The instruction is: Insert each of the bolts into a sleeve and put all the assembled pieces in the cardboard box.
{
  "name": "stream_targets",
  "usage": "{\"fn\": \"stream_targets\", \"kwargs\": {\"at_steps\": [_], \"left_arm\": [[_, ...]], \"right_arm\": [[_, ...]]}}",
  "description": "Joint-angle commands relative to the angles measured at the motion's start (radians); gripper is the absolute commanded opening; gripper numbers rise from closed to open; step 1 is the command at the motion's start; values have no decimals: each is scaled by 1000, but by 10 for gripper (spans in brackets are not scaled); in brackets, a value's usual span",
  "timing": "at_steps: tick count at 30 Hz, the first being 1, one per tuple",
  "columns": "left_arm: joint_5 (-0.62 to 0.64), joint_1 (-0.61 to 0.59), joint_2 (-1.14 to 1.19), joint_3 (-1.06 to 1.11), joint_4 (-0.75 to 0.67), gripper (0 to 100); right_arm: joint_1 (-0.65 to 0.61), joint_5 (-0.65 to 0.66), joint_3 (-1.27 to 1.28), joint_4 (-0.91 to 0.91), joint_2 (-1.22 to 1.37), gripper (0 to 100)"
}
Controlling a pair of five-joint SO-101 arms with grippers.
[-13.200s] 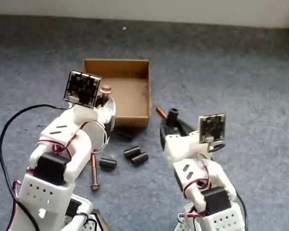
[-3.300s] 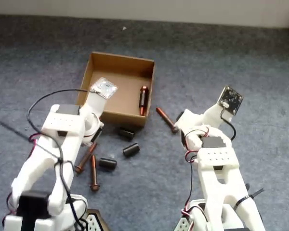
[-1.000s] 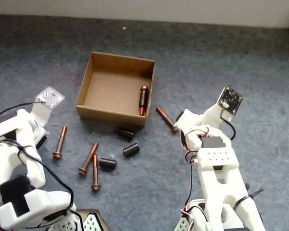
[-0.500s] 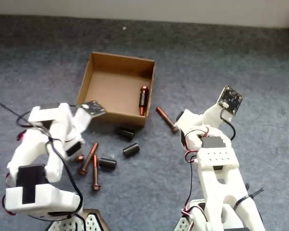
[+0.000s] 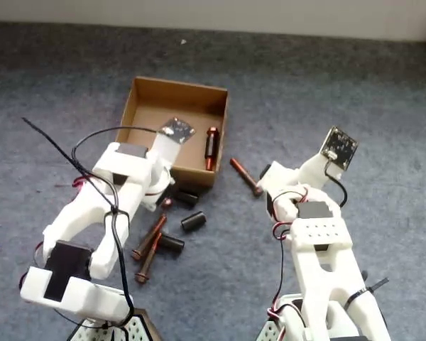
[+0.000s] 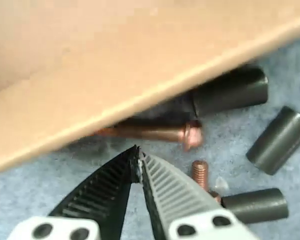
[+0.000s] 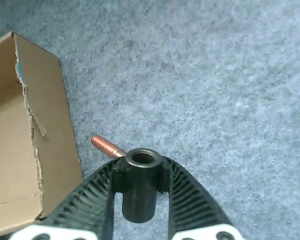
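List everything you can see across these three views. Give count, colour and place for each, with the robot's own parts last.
cardboard box: one, brown, open-topped, on the carpet ahead of the arms.
assembled piece: one, copper bolt in a black sleeve, inside the box by the wall nearest the right arm.
loose bolts: four, copper; three in front of the box by the left arm, one beside the box's corner near the right gripper.
loose sleeves: three, black, on the carpet in front of the box.
held sleeve: one, black, upright.
carpet: one, grey-blue.
left gripper: shut, empty, just in front of the box wall.
right gripper: shut on the held sleeve.
left arm, right arm: white.
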Motion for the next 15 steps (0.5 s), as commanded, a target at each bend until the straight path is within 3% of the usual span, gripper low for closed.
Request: {"fn": "stream_targets", "kwargs": {"at_steps": [1, 7, 12, 15], "left_arm": [[-26, 8, -24, -133, 107, 11], [-301, 8, -24, -288, 270, 18], [-574, 8, -15, -308, 295, 152], [-729, 8, -12, -303, 298, 174]], "right_arm": [[10, -9, -13, -21, -28, 4], [10, -8, -13, -21, -28, 4], [10, -8, -15, -21, -28, 4], [12, -8, -15, -21, -28, 4]]}}
